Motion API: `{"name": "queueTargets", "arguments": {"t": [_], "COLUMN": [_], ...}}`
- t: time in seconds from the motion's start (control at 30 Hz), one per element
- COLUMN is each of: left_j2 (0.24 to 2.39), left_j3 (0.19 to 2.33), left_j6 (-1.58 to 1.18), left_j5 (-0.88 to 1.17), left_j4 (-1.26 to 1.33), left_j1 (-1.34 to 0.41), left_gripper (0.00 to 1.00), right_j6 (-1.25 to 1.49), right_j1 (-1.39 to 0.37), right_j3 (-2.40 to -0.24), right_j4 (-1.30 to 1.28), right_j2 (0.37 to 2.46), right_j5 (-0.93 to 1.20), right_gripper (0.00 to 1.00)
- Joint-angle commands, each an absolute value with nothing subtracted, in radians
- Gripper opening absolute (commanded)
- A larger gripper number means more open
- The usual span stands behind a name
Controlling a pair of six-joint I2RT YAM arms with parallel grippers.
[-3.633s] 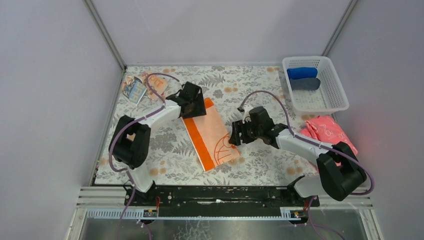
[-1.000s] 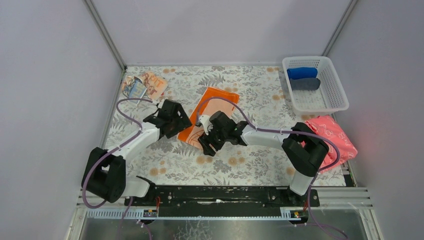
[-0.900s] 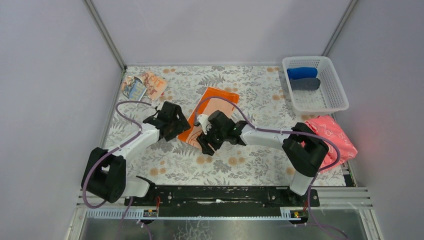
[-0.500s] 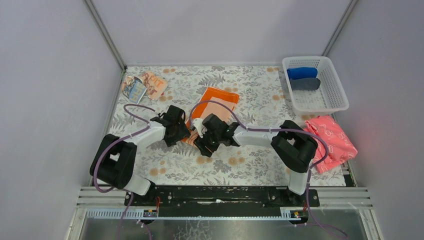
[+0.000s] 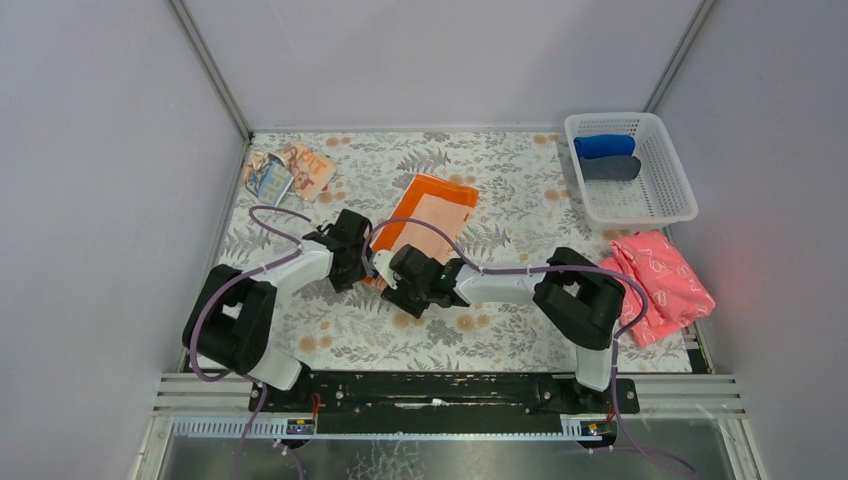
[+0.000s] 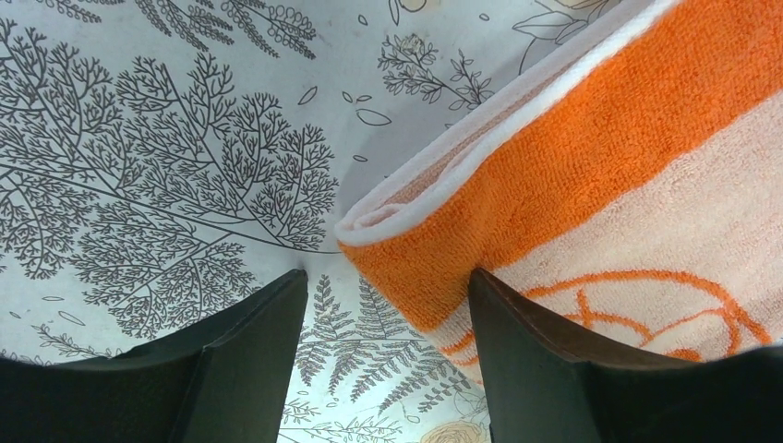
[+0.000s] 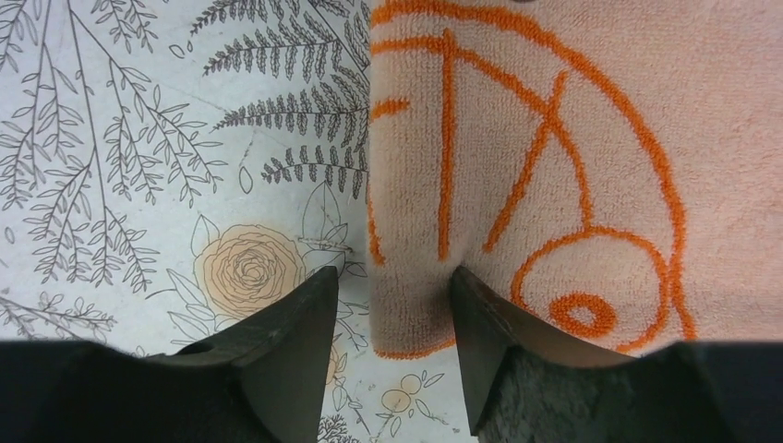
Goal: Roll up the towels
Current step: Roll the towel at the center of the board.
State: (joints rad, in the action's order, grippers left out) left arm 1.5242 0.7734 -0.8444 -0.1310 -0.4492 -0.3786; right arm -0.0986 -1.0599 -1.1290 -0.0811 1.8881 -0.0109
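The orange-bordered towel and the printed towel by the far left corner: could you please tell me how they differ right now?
The orange-bordered towel lies flat mid-table; the printed towel sits crumpled at the corner. The orange-bordered towel has the left end effector and right end effector open astride its near edge; the printed towel has neither near it. Both rest on the floral table cover, unrolled.

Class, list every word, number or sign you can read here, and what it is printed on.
No text can be read for certain.
On the pale peach towel, far left corner: orange lettering, too small and blurred to read.
On the orange-bordered towel: orange line drawing only, no clear letters.
On the pink cloth: white outlines, no readable words.
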Motion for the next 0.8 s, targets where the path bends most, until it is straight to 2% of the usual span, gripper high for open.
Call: {"name": "queueTargets", "arguments": {"t": [0.0,0.07,0.13,0.2,0.37,0.53,0.6,0.77], "left_j2": [1.643,1.650,1.661,1.667,1.637,1.613,1.595,1.557], "left_j3": [0.716,0.721,0.731,0.737,0.767,0.810,0.816,0.817], "left_j6": [-0.856,-0.863,-0.864,-0.863,-0.856,-0.842,-0.834,-0.829], "left_j5": [-0.173,-0.185,-0.195,-0.201,-0.207,-0.212,-0.214,-0.221], "left_j4": [-0.466,-0.473,-0.482,-0.486,-0.503,-0.535,-0.540,-0.542], "left_j1": [-0.378,-0.388,-0.394,-0.394,-0.383,-0.371,-0.362,-0.353], "left_gripper": [0.64,0.64,0.64,0.62,0.55,0.49,0.40,0.36], "right_j6": [-0.139,-0.143,-0.142,-0.140,-0.112,-0.052,-0.016,0.085], "right_j1": [-1.094,-1.098,-1.103,-1.102,-1.097,-1.043,-1.008,-0.914], "right_j3": [-1.123,-1.124,-1.121,-1.116,-1.111,-1.124,-1.113,-1.089], "right_j4": [-0.190,-0.196,-0.197,-0.197,-0.182,-0.154,-0.118,-0.039], "right_j2": [1.963,1.976,1.983,1.978,1.934,1.889,1.866,1.842], "right_j5": [-0.161,-0.172,-0.187,-0.187,-0.085,0.131,0.224,0.456], "right_gripper": [0.54,0.48,0.35,0.27,0.00,0.00,0.00,0.00]}}
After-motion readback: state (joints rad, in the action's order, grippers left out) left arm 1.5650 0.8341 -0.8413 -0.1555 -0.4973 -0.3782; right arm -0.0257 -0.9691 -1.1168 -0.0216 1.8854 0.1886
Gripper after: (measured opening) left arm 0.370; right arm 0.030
